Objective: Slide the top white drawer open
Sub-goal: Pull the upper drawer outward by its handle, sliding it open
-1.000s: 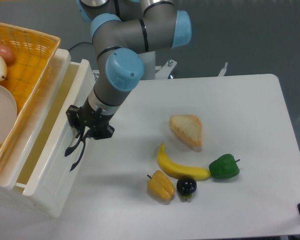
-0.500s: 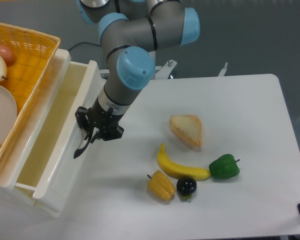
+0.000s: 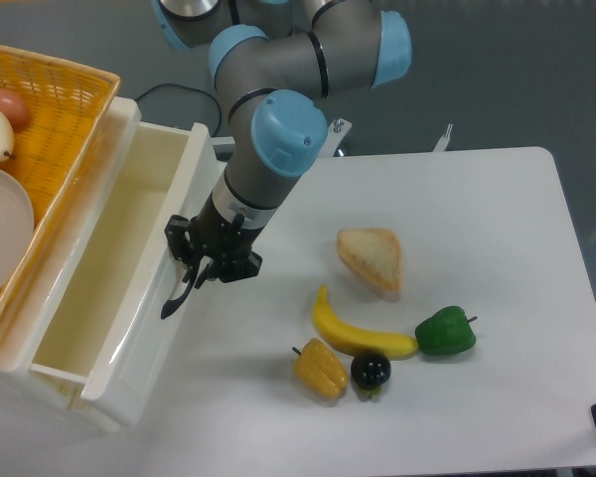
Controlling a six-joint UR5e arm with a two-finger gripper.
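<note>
White tabletop [image 3: 477, 199] fills your view, grey floor behind it at 12 o'clock. Over the last second the top white drawer [image 3: 109, 288] has slid further out toward 3 o'clock, its pale inside now widely exposed, and I judge your pull still under way. Your gripper [image 3: 191, 276] sits at the drawer front, fingers hooked over its top rim. At 9 o'clock the yellow basket [image 3: 50, 109] rests on the cabinet. Toward 4 o'clock lie the bread slice [image 3: 372, 260], banana [image 3: 358, 333], green pepper [image 3: 445, 333] and yellow pepper [image 3: 320, 370].
</note>
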